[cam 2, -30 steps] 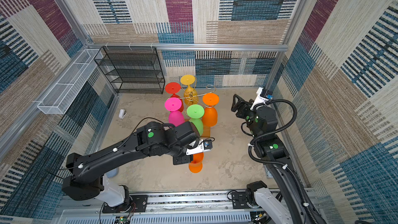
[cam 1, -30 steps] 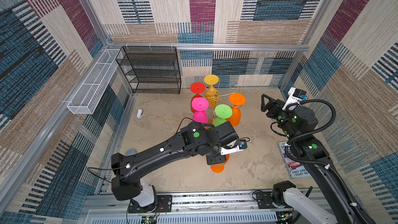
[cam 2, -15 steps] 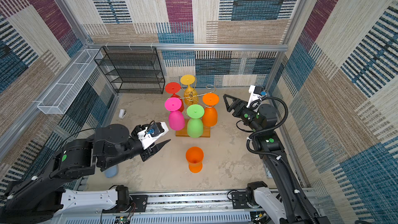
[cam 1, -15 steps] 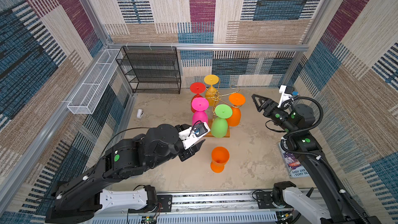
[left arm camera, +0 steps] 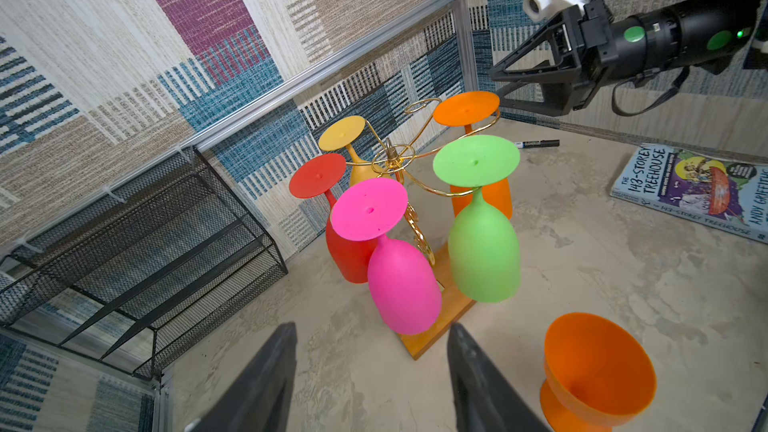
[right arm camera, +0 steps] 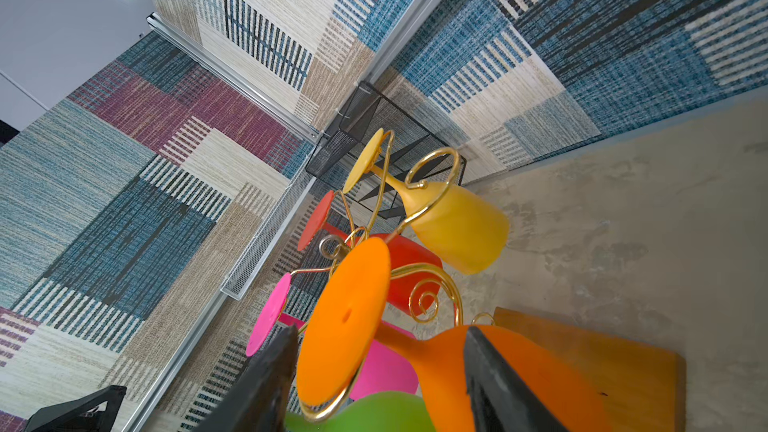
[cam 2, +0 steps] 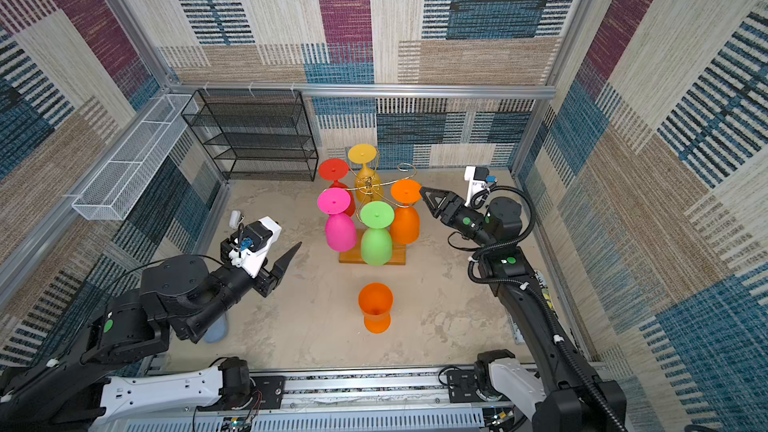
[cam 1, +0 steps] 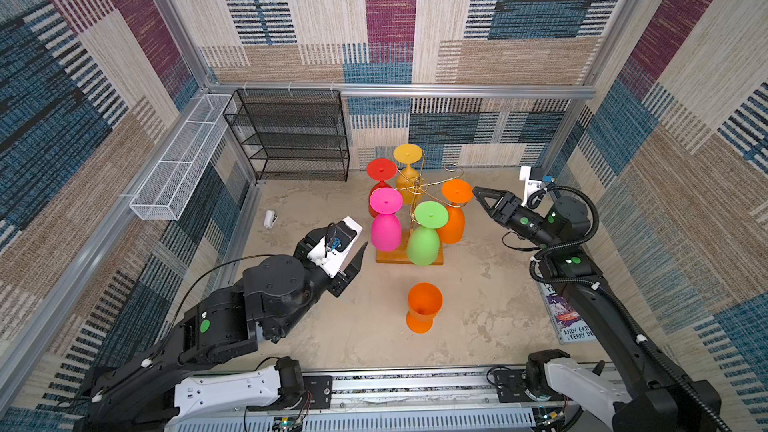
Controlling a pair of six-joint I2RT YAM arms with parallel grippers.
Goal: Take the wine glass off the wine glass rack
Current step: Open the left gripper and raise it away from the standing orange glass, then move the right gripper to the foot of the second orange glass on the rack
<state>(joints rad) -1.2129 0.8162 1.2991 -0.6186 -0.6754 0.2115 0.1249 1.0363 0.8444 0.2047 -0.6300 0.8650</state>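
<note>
**Arms**
- Left arm: rises from the near rail with the elbow folded and the forearm slanting toward the rack. Left gripper: jaws partly parted and empty, aimed at the rack's near-left side but well short of it.
- Right arm: climbs along the right wall, wrist bent inward and roughly level. Right gripper: jaws partly parted, nothing gripped. Its tips are just beside the foot of the hanging orange glass; whether they touch it cannot be told.

**Surface and room**
- Mottled beige stone-look floor.
- Orange plastic wine glass: upright on the floor in front of the rack, clear of it.
- Gold wire wine glass rack on a rectangular wooden base: mid-floor. Five glasses hang on it upside down:
  - pink glass
  - green glass
  - hanging orange glass
  - red glass
  - yellow glass
- Illustrated paperback book: flat on the floor by the right wall.
- Black marker pen: lying beyond the rack.
- Small white object: near the left wall, too small to identify.
- Black mesh shelf unit: against the back wall.
- White wire basket: mounted on the left wall.
- Woven patchwork wall panels in an aluminium frame.

**Obscured**
- Pale blue item: mostly under the left arm.
- The book is partly covered by the right arm in both top views.
- The red glass's bowl sits largely behind the pink glass.
</note>
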